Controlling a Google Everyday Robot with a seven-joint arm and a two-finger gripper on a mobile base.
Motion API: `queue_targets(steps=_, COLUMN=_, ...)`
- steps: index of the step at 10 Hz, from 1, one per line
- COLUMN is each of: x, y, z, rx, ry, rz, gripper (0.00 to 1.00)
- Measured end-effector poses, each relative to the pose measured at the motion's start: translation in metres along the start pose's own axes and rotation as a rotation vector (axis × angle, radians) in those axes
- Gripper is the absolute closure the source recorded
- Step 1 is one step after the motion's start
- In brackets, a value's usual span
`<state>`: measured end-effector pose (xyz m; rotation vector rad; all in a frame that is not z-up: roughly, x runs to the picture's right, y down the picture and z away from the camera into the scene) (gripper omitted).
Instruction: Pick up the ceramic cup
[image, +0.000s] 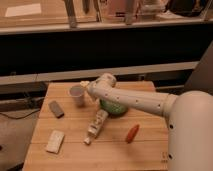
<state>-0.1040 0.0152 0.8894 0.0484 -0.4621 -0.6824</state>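
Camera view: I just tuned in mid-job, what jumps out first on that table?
The big white arm sweeps in from the right across the wooden table, its gripper right beside the ceramic cup near the table's back left. Under the arm sits a green pan, with a white bottle lying in front and an orange carrot to its right.

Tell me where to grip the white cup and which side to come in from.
Grip the ceramic cup at its round rim, one finger inside and one outside, or across its upper wall. It stands upright and tapers downward, so the top looks the surest hold. Come from its right, where the gripper is, beside the rim.
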Motion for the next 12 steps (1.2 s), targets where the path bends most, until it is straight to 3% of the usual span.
queue_targets(steps=1, x=-0.008, y=-0.005, z=-0.002, rx=-0.007, ry=-0.017, rz=-0.011, gripper=0.2)
queue_targets(steps=2, x=-0.026, y=-0.019, z=-0.013, rx=-0.023, ry=-0.059, rz=-0.031, gripper=0.2)
queue_targets(steps=5, x=-0.049, y=-0.037, z=-0.032, rx=-0.052, ry=-0.12, rz=-0.066, gripper=0.2)
queue_targets(steps=8, x=-0.055, y=-0.029, z=-0.018, rx=-0.106, ry=-0.135, rz=-0.073, gripper=0.2)
queue_targets(steps=9, x=-0.054, y=-0.018, z=-0.007, rx=-0.138, ry=-0.129, rz=-0.066, gripper=0.2)
queue_targets(steps=12, x=-0.051, y=-0.008, z=0.003, rx=-0.18, ry=-0.092, rz=-0.066, gripper=0.2)
